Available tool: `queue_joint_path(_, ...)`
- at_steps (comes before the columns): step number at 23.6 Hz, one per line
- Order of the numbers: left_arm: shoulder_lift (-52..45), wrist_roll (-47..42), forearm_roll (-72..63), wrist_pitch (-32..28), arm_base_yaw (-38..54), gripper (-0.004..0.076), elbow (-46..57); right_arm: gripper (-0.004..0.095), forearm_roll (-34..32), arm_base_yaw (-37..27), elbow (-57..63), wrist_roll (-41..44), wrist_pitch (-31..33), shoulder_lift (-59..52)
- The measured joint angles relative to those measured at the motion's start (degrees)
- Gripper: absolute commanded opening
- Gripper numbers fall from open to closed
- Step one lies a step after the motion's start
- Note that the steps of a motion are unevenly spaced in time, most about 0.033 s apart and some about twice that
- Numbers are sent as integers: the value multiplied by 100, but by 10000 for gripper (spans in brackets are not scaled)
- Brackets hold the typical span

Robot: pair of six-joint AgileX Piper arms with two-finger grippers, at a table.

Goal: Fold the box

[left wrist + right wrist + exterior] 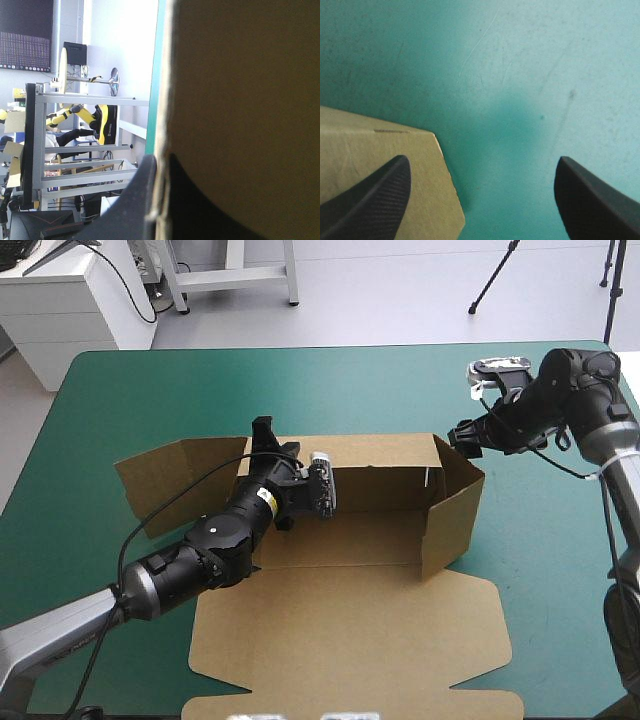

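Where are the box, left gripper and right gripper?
box (350, 635): high view, flat lid panel.
left gripper (274, 441): high view, fingertips at the back wall.
right gripper (482, 165): right wrist view, midway between open fingers.

You don't get the whole brown cardboard box (350, 630) from above. The left arm (215, 540) lies across its left end and covers part of the floor and back wall there. The nearest flap of the flat lid runs off at the picture's near edge. The left gripper (266, 432) shows from above as a large black shape at the back wall. In its own wrist view the box (240, 100) is so close that it's a blurred brown field, with the fingers (142, 200) cut off low down. The right gripper (482, 162) gives you just two black fingertips with their bases cut off. One tip covers part of a box corner (380, 145), and the rest of that corner is out of frame.
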Motion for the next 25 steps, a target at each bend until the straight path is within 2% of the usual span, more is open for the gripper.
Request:
queue_joint_path(5,0,-2,13,14,0,-10,0,725,170,0,763,-170,-282,-337)
queue_joint_path(12,0,-25,14,40,0,-10,5,725,660,0,1864,-640,-1342,-1218)
queue_joint_path(17,0,-42,19,40,0,-10,5,725,1020,0,2509,-1289,-1794,-1889)
queue_joint_path(25,0,-86,32,65,0,-10,5,725,1660,0,3459,-2157,-2452,-2378)
